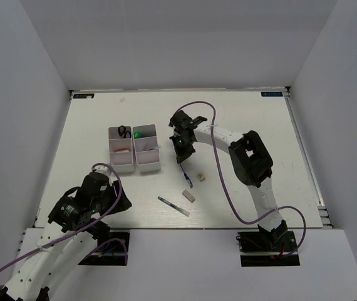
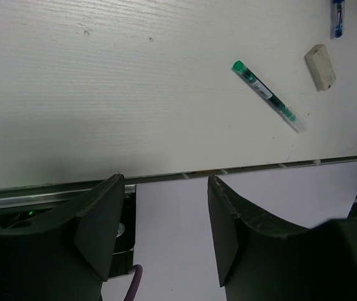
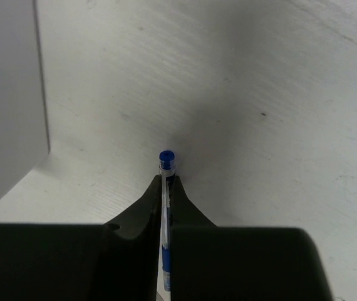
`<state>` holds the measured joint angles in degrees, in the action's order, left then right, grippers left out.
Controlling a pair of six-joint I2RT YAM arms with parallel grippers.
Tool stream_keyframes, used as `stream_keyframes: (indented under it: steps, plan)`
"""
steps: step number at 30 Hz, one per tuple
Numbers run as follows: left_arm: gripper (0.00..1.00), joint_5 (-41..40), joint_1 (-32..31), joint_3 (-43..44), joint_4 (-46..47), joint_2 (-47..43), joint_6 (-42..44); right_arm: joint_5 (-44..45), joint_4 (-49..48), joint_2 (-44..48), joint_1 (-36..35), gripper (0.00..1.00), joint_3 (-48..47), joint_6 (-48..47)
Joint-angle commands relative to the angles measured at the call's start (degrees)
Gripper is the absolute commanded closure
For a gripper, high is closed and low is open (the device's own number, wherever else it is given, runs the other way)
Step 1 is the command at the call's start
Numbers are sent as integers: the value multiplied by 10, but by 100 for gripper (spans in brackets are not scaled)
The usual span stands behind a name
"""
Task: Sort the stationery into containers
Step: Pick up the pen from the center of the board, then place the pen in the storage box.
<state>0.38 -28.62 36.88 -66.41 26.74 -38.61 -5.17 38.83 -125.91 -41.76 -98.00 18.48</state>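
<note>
Two pale divided trays stand side by side, the left tray (image 1: 121, 164) and the right tray (image 1: 148, 164). Black-handled scissors (image 1: 123, 132) stand in the left one, and a green-capped marker (image 1: 138, 133) in the right one. My right gripper (image 1: 183, 155) is just right of the trays, shut on a thin blue pen (image 1: 187, 175). In the right wrist view the pen's blue end (image 3: 167, 158) pokes out past the closed gripper (image 3: 166, 182). My left gripper (image 1: 121, 199) is open and empty over the table's front edge, as the left wrist view (image 2: 165, 188) also shows.
On the table lie a beige eraser (image 1: 200, 177), a grey eraser (image 1: 189, 195) and a green-capped pen (image 1: 173, 206). The pen (image 2: 267, 95) and grey eraser (image 2: 320, 67) also show in the left wrist view. A tray wall (image 3: 9, 94) rises left of my right gripper.
</note>
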Motion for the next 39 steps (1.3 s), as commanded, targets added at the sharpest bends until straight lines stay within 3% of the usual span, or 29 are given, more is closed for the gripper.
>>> stream_keyframes:
  steps: [1,6,12,20,26,39]
  plan:
    - [34,-6,-1,0,8,1,0,-56,-16,48,0,100,-12,-29]
    - [34,2,-2,9,13,1,6,-118,-72,134,-2,100,-25,-94]
    - [35,2,-2,22,15,9,13,-185,-131,168,-11,100,-55,-170]
    - [35,6,-2,39,32,32,13,-293,-191,111,-39,100,-169,-233]
    - [35,5,-2,48,30,48,11,-311,-238,51,-52,100,-245,-256]
    - [37,5,-2,42,35,55,5,-375,-370,-1,-51,100,-198,-384]
